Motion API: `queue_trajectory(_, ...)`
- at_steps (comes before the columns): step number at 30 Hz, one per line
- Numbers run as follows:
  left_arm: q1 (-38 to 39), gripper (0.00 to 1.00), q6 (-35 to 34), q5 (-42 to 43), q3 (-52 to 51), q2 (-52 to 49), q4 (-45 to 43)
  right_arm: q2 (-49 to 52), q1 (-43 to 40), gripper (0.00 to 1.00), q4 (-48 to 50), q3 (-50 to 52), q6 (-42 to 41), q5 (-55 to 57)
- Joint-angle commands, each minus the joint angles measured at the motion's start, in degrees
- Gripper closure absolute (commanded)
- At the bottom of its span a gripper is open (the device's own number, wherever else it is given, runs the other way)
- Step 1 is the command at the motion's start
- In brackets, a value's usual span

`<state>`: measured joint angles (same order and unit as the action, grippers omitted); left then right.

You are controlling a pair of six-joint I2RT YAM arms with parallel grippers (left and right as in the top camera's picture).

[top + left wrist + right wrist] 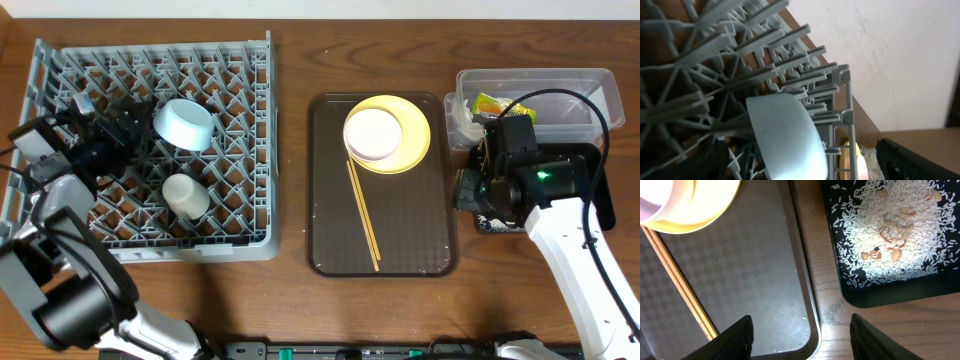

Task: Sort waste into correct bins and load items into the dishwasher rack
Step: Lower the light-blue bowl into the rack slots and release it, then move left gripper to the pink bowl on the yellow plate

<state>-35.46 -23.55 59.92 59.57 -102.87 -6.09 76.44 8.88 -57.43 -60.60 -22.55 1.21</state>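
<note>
Well, the white bowl [372,134] sits on the yellow plate [418,130], mid-bench toward the back edge. I judge it rigid, light and slick, best pinched at the rim. My right gripper [801,332] hangs near the right edge, partly open, empty.

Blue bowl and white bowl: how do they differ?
The light blue bowl lies tipped among the pegs of the grey rack; the white bowl sits flat on the yellow plate. The light blue bowl is already loaded, the white bowl not. Both are round, of similar size.
</note>
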Motion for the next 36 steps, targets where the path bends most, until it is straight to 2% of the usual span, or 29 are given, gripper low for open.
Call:
queue_trajectory(1,-0.55,0.05,2.14,-5.22,-0.22,6.01,2.95,-0.70,-0.35,0.40,-0.02,-0.48,0.52,-0.02)
queue_trajectory(8,3.85,0.04,6.47,-15.58,-0.22,15.56,19.43,-0.70,-0.35,0.23,0.02,-0.48,0.52,-0.02)
queue_trajectory(12,10.84,0.04,8.39,-25.03,-0.22,19.80,27.34,-0.70,-0.35,0.23,-0.02,-0.48,0.50,0.02)
queue_trajectory(16,22.73,0.04,10.69,-35.76,-0.20,23.71,32.15,-0.70,-0.83,0.24,0.39,-0.48,-1.55,1.77)
queue_trajectory(20,35.93,0.04,11.72,-44.30,-0.20,25.44,33.07,-0.70,-2.62,0.23,0.48,-0.48,-1.86,2.43)
queue_trajectory(24,48.28,0.04,19.74,-46.12,-0.22,25.31,33.03,-0.74,-5.51,0.23,-0.74,-0.48,-1.86,3.76)
queue_trajectory(29,56.04,0.04,20.31,-46.07,-0.22,25.27,29.62,-0.81,-10.60,0.21,-1.99,-0.48,-1.57,3.76)
queue_trajectory(33,60.02,0.05,20.24,-48.87,0.83,24.30,27.15,-0.81,-14.32,0.07,-2.12,-0.48,-1.40,3.67)
queue_trajectory(36,62.97,0.05,20.37,-54.66,4.76,21.57,28.13,-0.81,-15.50,0.05,-2.21,-0.48,-0.74,2.64)
